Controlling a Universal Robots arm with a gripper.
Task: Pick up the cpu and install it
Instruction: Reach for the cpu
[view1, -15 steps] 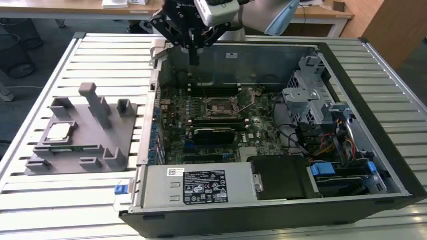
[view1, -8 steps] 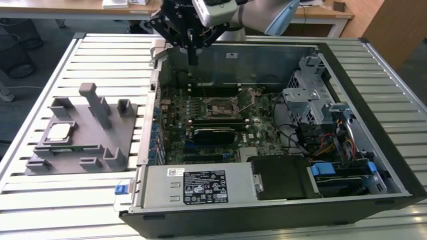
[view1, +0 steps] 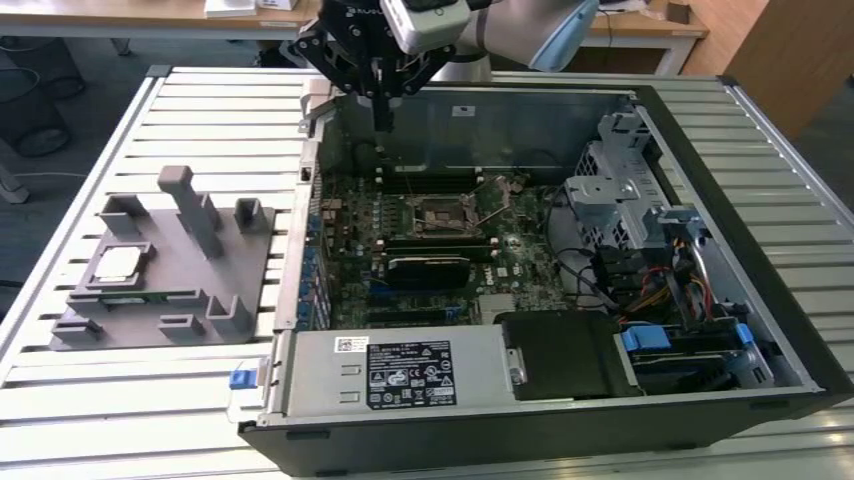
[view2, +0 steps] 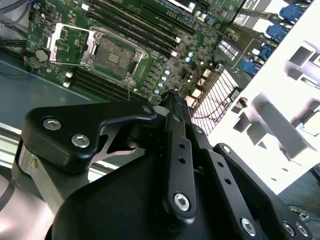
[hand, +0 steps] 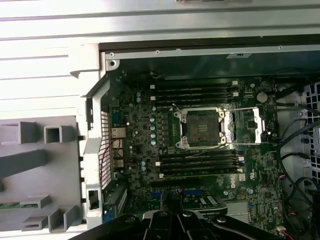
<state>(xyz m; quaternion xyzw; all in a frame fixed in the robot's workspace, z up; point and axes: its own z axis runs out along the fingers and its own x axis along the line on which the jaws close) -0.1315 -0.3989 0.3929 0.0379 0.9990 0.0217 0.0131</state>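
Over the back wall of the open black PC case, the black gripper hung w/ fingers pressed together, empty. The small silvery square cpu lay on the grey moulded tray, well apart. Picking it well prob. needs a level, edge-on grasp. Corner mark & dark metal-framed socket pins: too small to tell.

In the exterior view the arm is cut off by the top edge, and the near side of the computer case ends just inside the bottom edge. The chip on the tray is too small to show any surface detail. In the second wrist view the gripper covers much of the circuit board, and the tray is washed out to white.
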